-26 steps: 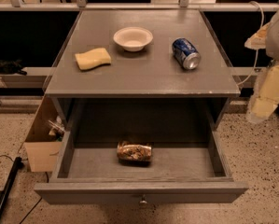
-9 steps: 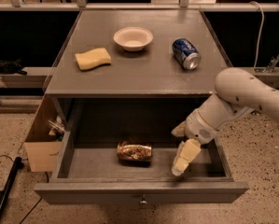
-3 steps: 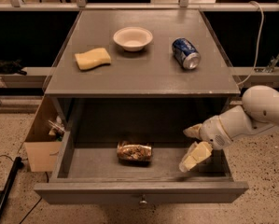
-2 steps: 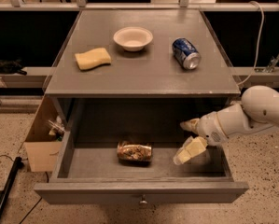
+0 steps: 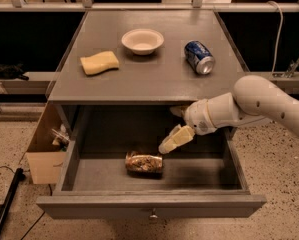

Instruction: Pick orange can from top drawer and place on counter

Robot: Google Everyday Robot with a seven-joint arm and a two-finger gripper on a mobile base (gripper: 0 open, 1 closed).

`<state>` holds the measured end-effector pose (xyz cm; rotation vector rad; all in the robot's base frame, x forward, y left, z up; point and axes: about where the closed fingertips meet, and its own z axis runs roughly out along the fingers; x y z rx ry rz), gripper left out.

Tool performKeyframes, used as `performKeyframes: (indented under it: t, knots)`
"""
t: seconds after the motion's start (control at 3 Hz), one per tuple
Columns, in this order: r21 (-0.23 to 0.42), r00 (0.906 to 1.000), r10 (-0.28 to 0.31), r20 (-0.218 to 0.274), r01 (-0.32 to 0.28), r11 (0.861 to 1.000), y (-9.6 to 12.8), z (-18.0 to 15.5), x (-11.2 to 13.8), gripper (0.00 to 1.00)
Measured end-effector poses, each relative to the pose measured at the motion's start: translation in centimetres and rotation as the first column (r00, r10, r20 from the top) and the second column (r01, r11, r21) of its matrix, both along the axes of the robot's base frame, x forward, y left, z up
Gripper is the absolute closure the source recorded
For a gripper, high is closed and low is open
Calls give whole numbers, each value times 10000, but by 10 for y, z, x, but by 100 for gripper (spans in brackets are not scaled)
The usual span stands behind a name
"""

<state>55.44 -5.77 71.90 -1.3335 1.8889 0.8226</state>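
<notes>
The orange can (image 5: 144, 162) lies on its side on the floor of the top drawer (image 5: 104, 205), which stands pulled well out, its small round knob (image 5: 152, 216) in front of the can at the middle of the front board. The can's long axis runs left to right, and it sits slightly left of the drawer's middle.

The gripper (image 5: 168, 129) hangs inside the drawer, just above the can and to its right, not touching it. Its two pale fingers (image 5: 178, 138) are spread wide apart and hold nothing: the lower one slants down toward the can's right end and stops just short of it, and the upper one (partly lost in the shadow under the cabinet top) sits higher and farther back from the can. The white arm (image 5: 256, 103) reaches in from the can's right, crossing over the drawer's right wall.

Above and behind the can is the counter (image 5: 149, 76). On it, up and to the left of the can, lies a yellow sponge (image 5: 99, 62); almost straight behind the can stands a white bowl (image 5: 142, 40); up and to the can's right a blue can (image 5: 199, 57) lies on its side with its silver end facing forward. Left of the orange can, outside the drawer, stands an open cardboard box (image 5: 39, 151).
</notes>
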Motion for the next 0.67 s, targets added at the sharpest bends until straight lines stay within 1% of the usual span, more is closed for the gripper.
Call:
performKeyframes:
  t: [0.33,0.67]
  knots:
    - [-2,10000,4,-1,-4,10000,0,0,0,0]
    - [-273,9996,176,-206,-181,9995,-1,-11,-11,0]
